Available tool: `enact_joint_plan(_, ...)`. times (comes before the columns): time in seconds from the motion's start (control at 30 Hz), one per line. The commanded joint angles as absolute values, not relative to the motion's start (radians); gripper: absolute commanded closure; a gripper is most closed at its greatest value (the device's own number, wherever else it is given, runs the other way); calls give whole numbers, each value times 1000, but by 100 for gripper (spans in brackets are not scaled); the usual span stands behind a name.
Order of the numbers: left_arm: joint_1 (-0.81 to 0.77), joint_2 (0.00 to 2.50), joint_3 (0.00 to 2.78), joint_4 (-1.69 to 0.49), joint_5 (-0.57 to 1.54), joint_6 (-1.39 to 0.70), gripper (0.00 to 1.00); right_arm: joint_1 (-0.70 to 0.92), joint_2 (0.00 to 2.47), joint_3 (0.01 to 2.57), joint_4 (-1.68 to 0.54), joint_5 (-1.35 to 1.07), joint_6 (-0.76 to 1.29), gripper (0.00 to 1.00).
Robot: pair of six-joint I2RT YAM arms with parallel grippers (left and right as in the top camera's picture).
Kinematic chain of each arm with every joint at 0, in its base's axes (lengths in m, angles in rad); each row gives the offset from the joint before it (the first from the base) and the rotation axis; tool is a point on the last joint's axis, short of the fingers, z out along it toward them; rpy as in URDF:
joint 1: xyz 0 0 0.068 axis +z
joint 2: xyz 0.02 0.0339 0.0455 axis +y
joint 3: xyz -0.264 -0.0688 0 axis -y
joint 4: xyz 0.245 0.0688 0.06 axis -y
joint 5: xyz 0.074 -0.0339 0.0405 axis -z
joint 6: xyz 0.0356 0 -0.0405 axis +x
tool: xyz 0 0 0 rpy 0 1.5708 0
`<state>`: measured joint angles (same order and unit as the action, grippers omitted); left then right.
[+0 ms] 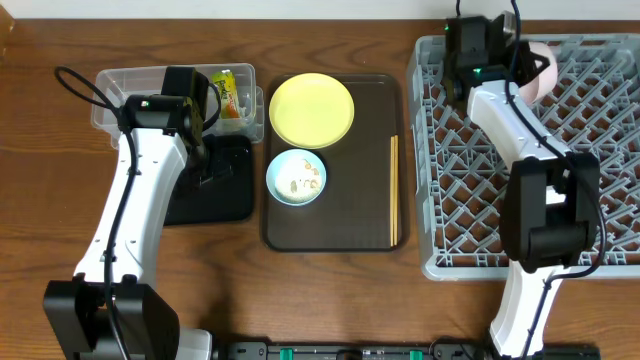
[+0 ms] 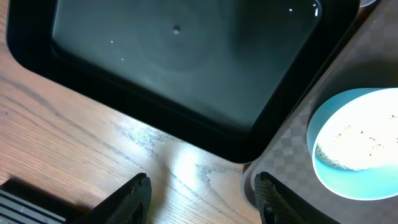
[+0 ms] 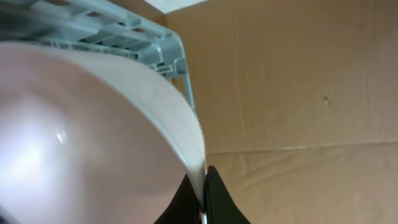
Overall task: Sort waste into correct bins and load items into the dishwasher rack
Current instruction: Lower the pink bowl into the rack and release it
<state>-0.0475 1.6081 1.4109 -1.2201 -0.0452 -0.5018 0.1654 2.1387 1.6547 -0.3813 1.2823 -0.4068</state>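
My right gripper (image 3: 204, 186) is shut on the rim of the pale pinkish-white bowl (image 3: 93, 137), which it holds tilted over the far side of the grey dishwasher rack (image 1: 600, 180); overhead, that bowl (image 1: 543, 70) shows beside the wrist. My left gripper (image 2: 202, 196) hangs open and empty over the black tray (image 2: 174, 74), left of the light blue bowl (image 2: 354, 143) with whitish scraps. The yellow plate (image 1: 311, 109), blue bowl (image 1: 296, 176) and chopsticks (image 1: 393, 190) lie on the brown serving tray (image 1: 340, 215). The yellow-green wrapper (image 1: 231, 95) lies in the clear tub (image 1: 115, 85).
The black tray (image 1: 225, 200) sits in front of the clear tub, partly under my left arm. The brown serving tray fills the middle, close against the rack's left wall. A cardboard wall (image 3: 298, 93) stands to the right of the rack.
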Motion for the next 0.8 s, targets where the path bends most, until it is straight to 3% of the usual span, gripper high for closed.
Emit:
enact_joint_plan(0.0, -45, 1591, 1422, -1223, -60, -518, 43, 209, 2160, 1640, -434, 1214, -254, 99)
enact_joint_plan(0.1, -45, 1591, 1421, -1223, -60, -518, 43, 247, 2160, 1640, -466, 1214, -221, 98)
enact_joint_plan(0.23, -45, 1591, 1421, -1223, -60, -518, 43, 291, 2158, 1640, -474, 1213, -193, 63)
enact_joint_plan(0.37, -45, 1591, 1422, -1223, -60, -518, 43, 324, 2150, 1640, -490, 1152, -168, 43)
enact_joint_plan(0.53, -45, 1591, 1421, -1225, -60, -518, 43, 334, 2096, 1640, -575, 991, -21, 30)
enact_joint_plan(0.77, -45, 1591, 1421, -1226, -61, -517, 43, 308, 1919, 1640, -614, 516, 40, 18)
